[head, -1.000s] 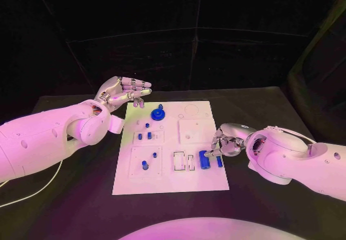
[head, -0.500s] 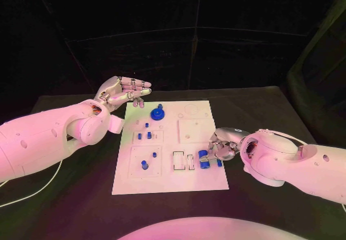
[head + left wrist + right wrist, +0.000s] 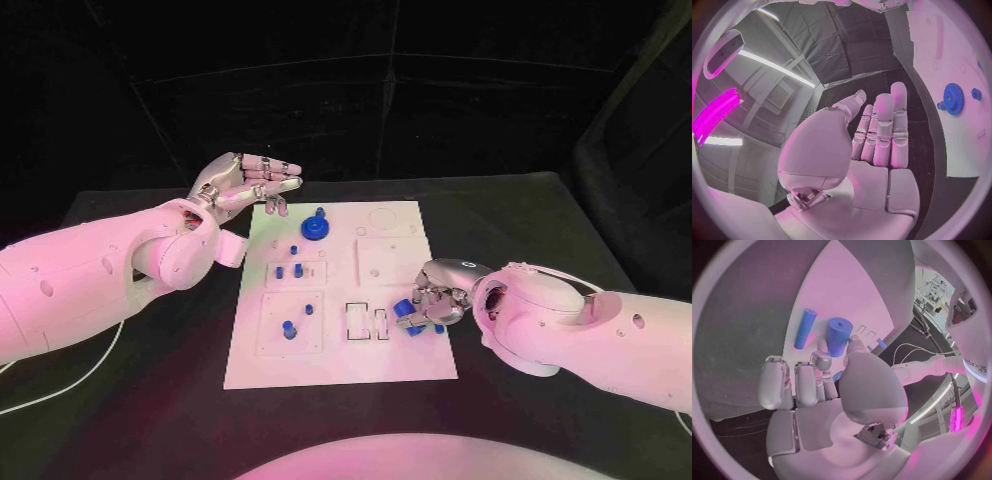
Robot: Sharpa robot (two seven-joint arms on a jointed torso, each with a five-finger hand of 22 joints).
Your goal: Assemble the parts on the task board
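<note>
Both hands were in sight over the black table (image 3: 534, 215). On the robot's right side, the right hand (image 3: 433, 300) hung low over the near right part of the white task board (image 3: 339, 365), fingers curled downward; its thumb and a fingertip touched a short blue cylinder (image 3: 839, 336), though a firm grip could not be confirmed. A slimmer blue peg (image 3: 805, 328) lay just beside that cylinder on the board. The left hand (image 3: 248, 182) was raised near the board's far left corner, palm sideways, fingers straight and close together, holding nothing. A blue gear (image 3: 315, 229) sat on the board's far portion, near that hand.
</note>
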